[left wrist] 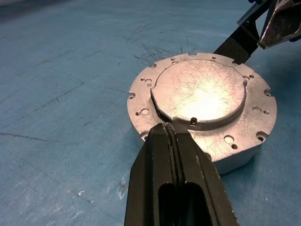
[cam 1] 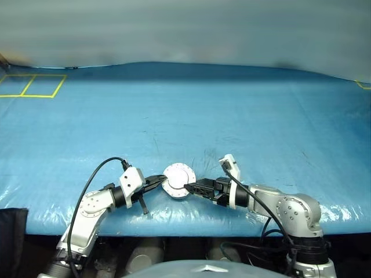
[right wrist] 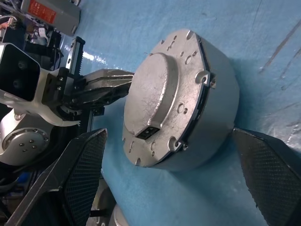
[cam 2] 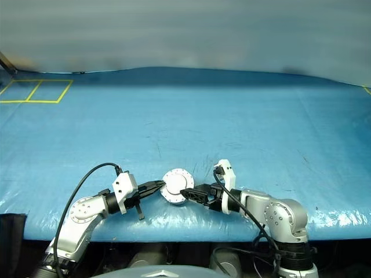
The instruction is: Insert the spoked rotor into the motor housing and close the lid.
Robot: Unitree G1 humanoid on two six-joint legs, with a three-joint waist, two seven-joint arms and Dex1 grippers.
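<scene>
Looks basically done: lid (left wrist: 200, 96) sits flat on the motor housing (cam 1: 178, 180) at the tabletop's (cam 1: 191, 116) 6 o'clock edge, my left fingers (left wrist: 175, 155) pinched empty against it, right fingers (right wrist: 263, 165) wide open around it.

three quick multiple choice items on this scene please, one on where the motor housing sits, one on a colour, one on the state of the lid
1. Where is the motor housing?
A. inside the yellow tape square
B. near the table's front edge, between the two grippers
C. on the floor

2. What colour is the table cover?
A. red
B. white
C. blue

3. What state is the lid in?
A. shut flat on the housing
B. standing wide open
C. lying apart from the housing

Answers:
1 B, the head views show it at the near edge with the left gripper and right gripper on either side.
2 C, the sheet is blue all over.
3 A, both wrist views show the plain silver face lying flat on top, with no windings exposed.
</scene>
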